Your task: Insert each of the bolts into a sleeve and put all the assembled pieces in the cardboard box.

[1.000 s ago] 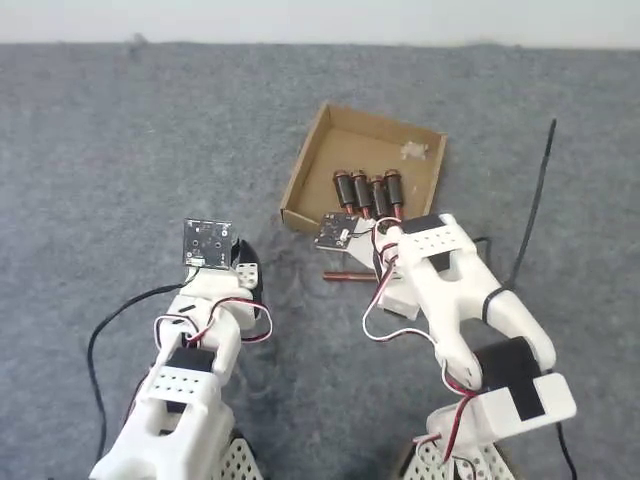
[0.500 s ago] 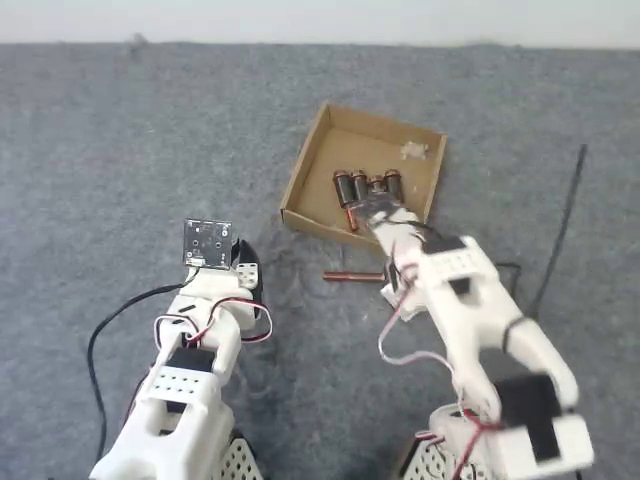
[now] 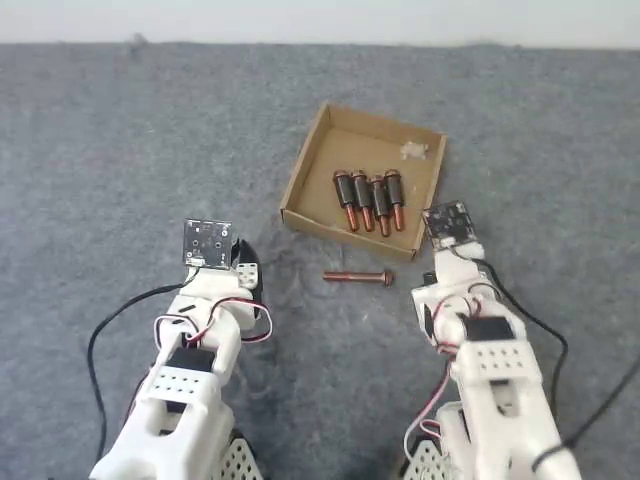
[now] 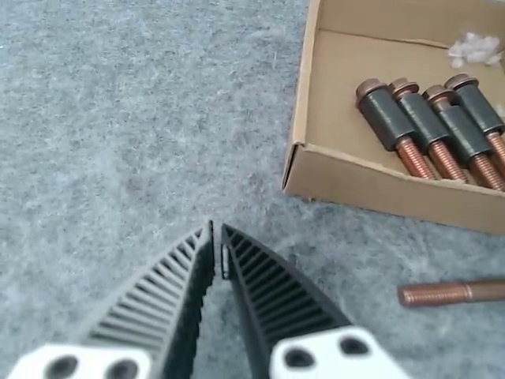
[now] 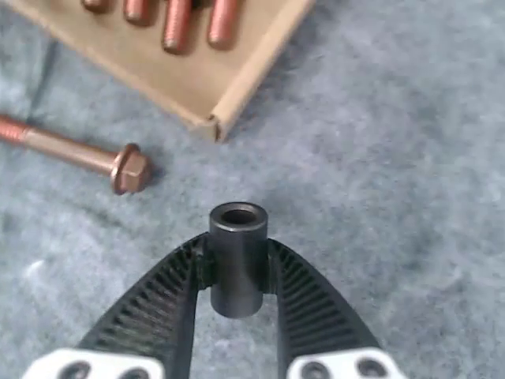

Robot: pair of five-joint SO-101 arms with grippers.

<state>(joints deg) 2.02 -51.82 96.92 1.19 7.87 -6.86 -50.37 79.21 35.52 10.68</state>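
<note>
- The sleeve (image 5: 238, 264) was gripped tight in the right gripper (image 5: 237, 243), which had been swung back off the cardboard box (image 3: 300, 175) to beside its near corner.
- The left gripper (image 4: 215, 234) was kept pinched together, empty.
- The loose bolt (image 3: 357, 277) was left unmoved, just in front of the box, with four assembled pieces (image 3: 370, 202) lined up inside.

I see the cardboard box (image 3: 365, 150) toward the far middle of the table (image 3: 150, 130), with four assembled pieces (image 3: 368, 202) side by side in it. The loose bolt (image 3: 357, 277) lies just before its near wall. My left gripper (image 4: 217, 233) is left of the bolt. My right gripper (image 5: 237, 245) is right of it, clamping a sleeve (image 5: 238, 264).
</note>
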